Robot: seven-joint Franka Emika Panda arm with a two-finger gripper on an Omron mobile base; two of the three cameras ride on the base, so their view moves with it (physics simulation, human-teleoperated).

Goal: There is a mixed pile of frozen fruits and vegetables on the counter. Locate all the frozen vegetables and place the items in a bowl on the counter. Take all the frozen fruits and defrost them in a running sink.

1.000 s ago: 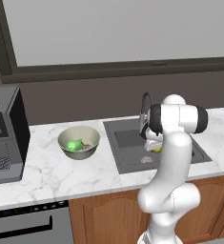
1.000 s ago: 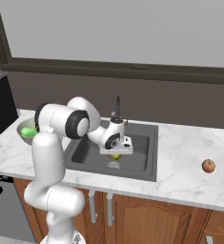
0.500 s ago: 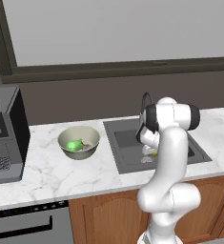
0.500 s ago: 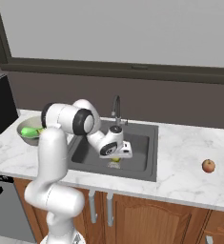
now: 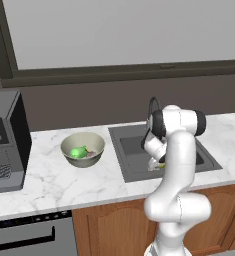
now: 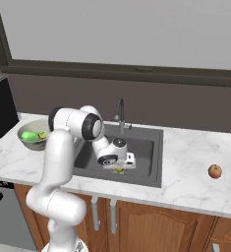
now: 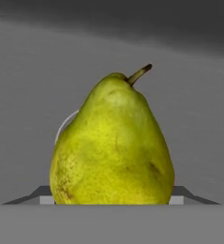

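Hand view: yellow-green pear (image 7: 112, 145) with brown stem fills the space directly ahead of gripper (image 6: 121, 169), low inside dark grey sink basin (image 6: 141, 147); grip state indeterminable.

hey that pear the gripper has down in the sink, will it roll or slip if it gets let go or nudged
The pear looks hard and smooth-skinned, so it could slip. Its fat bottom and narrow stem end suggest it would topple, then roll in a curve. The sink floor looks flat with walls, so it likely stays inside.
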